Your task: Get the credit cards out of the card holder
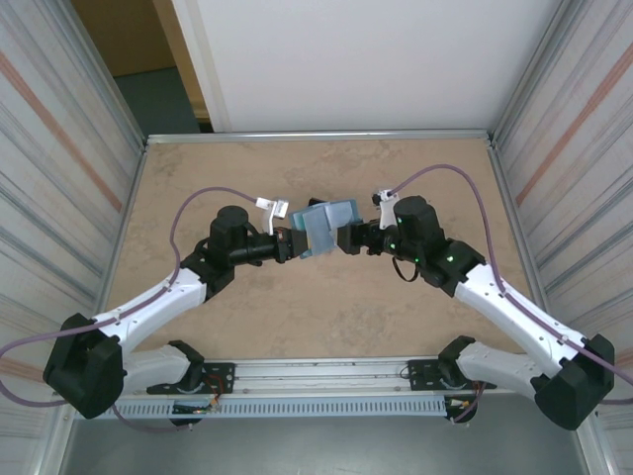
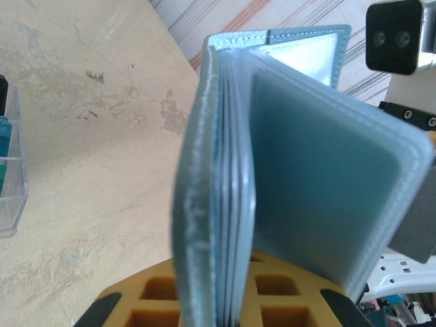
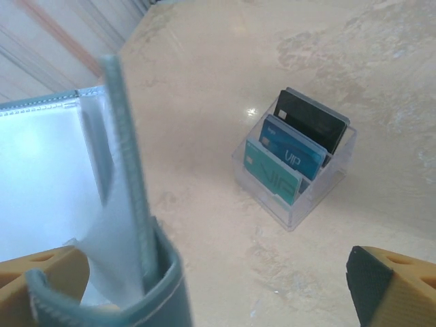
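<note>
1. Your left hand [image 1: 292, 243] is pressed shut on one edge of the card holder [image 1: 324, 226]. It holds the holder upright and fanned open over the middle of the desk [image 1: 297, 327].
2. Your right hand [image 1: 348, 237] is spread wide and pinches nothing. A pale leaf of the holder stands just beside one of its fingers [image 3: 41, 276], and the other finger is well apart from it.
3. A teal and a blue credit card [image 3: 276, 178] stand with a black card [image 3: 315, 124] in the clear tray [image 3: 300, 208] on the desk. Thin layers sit between the holder's covers, but I cannot tell whether they are cards or sleeves.
4. If you close the right hand here, it will likely take the whole leaf rather than a card. A pull would then drag the holder out of the left pinch.
5. The left grip is on one thin edge only. A sideways nudge from the right hand could pivot the holder, drop it, or spill whatever is inside.
</note>
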Robot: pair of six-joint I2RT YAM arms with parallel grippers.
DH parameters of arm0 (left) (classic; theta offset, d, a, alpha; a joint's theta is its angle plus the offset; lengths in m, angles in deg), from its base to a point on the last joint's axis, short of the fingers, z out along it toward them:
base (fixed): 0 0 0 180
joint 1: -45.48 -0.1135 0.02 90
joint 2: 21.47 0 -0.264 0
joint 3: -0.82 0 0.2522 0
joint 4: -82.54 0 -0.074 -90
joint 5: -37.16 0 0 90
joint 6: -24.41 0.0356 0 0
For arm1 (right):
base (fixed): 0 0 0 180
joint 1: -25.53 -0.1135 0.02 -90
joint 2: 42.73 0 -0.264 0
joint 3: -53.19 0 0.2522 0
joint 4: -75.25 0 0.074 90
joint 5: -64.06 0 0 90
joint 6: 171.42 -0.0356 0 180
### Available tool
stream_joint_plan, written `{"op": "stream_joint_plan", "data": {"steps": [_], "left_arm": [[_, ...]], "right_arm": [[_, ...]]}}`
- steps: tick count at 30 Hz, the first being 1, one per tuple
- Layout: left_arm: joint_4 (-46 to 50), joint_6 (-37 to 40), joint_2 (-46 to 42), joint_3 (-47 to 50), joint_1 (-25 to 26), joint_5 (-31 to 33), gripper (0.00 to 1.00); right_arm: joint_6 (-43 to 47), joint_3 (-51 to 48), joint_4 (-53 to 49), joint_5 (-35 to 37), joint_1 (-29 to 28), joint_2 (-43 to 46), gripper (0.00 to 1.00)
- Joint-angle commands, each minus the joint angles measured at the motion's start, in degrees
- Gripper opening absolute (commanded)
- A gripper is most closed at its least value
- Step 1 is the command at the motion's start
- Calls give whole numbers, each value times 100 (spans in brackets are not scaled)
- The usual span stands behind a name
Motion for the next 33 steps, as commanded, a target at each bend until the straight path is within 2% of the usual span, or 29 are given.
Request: {"op": "stream_joint_plan", "data": {"steps": [1,7,15,33], "left_arm": [[-69,1,-20,-132,-22,-73,0],[-96,-28,82,-204,-18,-63,0],[-123,-104,214,-262,-28,-11,0],[-249,-228,309,-253,-35,-74,0]], "right_arm": [[-123,-83,-48,-120,125,199,98],[147,-119,98,-872,41,386,99],[396,-14,54,-701,-356,110,99],[480,129,190,-635,-635,-464,99]]}}
